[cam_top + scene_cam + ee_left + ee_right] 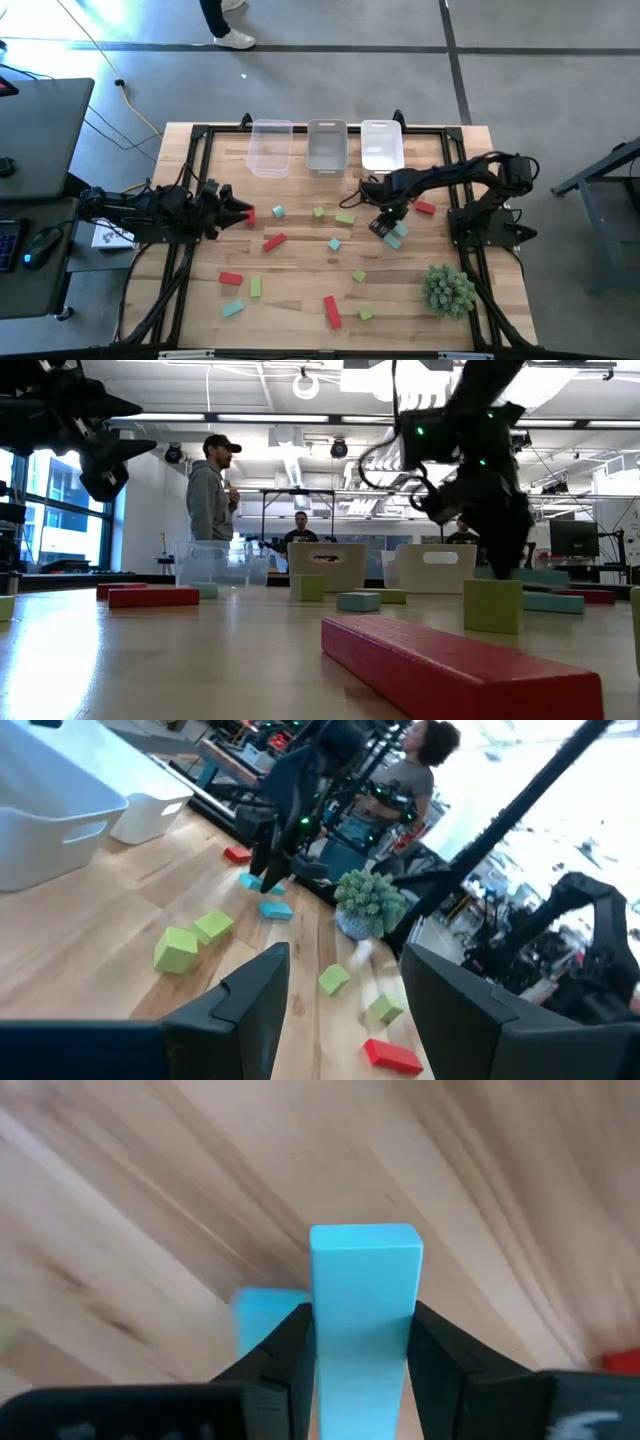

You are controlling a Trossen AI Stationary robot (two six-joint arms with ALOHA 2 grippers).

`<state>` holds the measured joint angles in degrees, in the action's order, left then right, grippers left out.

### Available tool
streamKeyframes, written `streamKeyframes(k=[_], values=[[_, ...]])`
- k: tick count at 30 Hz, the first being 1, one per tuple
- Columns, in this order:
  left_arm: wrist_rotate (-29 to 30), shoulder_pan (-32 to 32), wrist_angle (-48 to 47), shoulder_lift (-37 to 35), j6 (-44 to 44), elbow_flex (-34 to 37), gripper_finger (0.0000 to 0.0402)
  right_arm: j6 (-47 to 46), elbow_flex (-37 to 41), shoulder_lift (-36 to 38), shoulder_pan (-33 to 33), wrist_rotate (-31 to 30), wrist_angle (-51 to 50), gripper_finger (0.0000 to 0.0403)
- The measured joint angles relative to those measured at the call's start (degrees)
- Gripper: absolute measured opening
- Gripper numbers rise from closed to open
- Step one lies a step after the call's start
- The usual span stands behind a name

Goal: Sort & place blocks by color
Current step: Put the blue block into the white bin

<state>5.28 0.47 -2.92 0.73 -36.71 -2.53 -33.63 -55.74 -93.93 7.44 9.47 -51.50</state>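
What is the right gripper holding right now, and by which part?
The right gripper is shut on a teal block, its fingers pressed on two opposite side faces with one end sticking out past them. The left gripper is open and holds nothing.

I'm in an open robotics lab: concrete floor [400,70], exposed ceiling ducts [300,385], monitors [575,538], people [210,490] standing behind my wooden bench [300,290].

- Teal bar [364,1295] pinched between the right gripper's [362,1342] black fingers.
- Red bar [274,241], yellow-green cube [318,212], teal cube [278,212] scattered on pale wood table [300,290].
- Green spiky plant [448,288].
- Clear bin [271,147], grey bin [326,146], white bin [381,145].
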Motion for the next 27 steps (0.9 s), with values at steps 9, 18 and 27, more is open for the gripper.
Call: streamKeyframes(k=[9,18,27], values=[[1.44,0.0,0.28,0.0,-0.82,-0.02,0.0186,1.24,-10.23,0.06,0.9,-5.41,-0.01,0.01],[1.42,-0.01,0.28,-0.02,-2.02,-0.01,0.0186,7.54,-20.09,0.09,4.95,-11.66,-0.05,0.01],[1.61,0.0,0.26,0.0,-4.21,0.0,0.0186,16.74,-25.14,0.15,13.26,-16.35,2.68,0.01]])
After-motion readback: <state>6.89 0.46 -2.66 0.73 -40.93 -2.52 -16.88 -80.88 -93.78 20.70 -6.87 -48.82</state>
